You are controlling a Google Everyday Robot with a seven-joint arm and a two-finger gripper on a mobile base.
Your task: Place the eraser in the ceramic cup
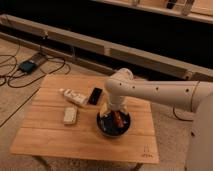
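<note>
Where the gripper is: the gripper [115, 118] hangs low over the black bowl [100, 127], at the end of a pale arm that reaches in from the right of the picture.
Gripper state: fingers spread wide, with nothing pinched between them as far as can be seen.
Eraser: the eraser [95, 95] lies flat on the wooden table [50, 140], free and untouched, just beside the white bottle [73, 96].
Direction to eraser: from the gripper it lies toward the table's far edge and a little to the left in the picture, near but clearly apart.
Eraser's long axis: runs mostly away from the camera, slightly slanted, so the fingers would likely need to close across its narrow width.
Ceramic cup: not clearly made out; a pale shape [104, 109] at the bowl's left rim is one of the gripper's fingers.
Other object: a beige block [70, 115] lies well left of the bowl.
Step judged: the pick-up has not yet begun.
</note>
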